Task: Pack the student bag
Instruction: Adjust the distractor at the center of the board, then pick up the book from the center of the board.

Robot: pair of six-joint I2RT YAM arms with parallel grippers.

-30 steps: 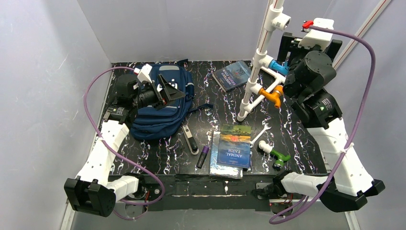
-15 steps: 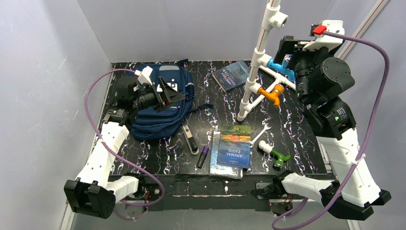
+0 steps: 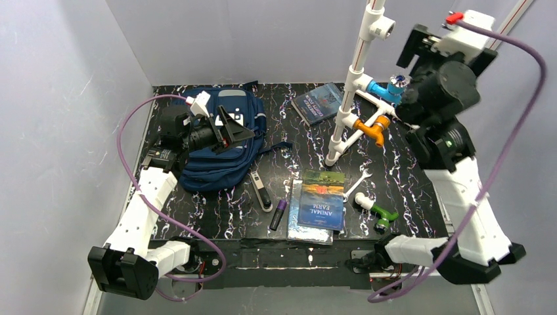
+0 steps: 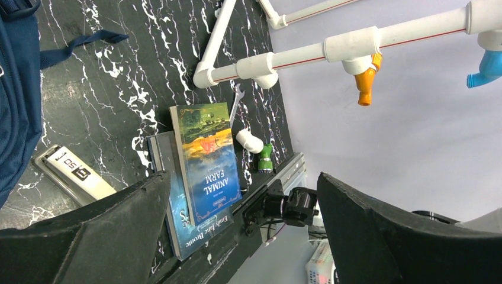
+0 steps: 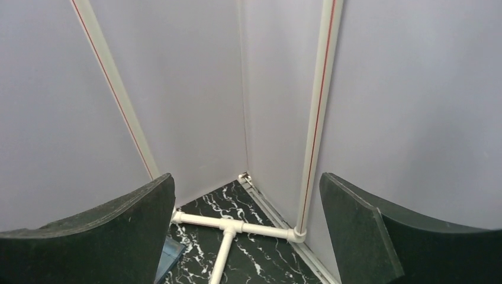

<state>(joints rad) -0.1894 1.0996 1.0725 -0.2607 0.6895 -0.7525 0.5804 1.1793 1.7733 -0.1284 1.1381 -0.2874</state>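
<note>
Left hand (image 4: pixel 244 176) over the student bag (image 3: pixel 217 164) and right hand (image 5: pixel 247 177) well right of it both gape empty; approach the Animal Farm book (image 3: pixel 322 200) squarely.

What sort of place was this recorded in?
Most likely a purpose-built robot test booth, not a classroom: plain pale walls box in a black marbled table, and a white pipe frame with coloured fittings stands among staged items like the student bag and a book.
</note>
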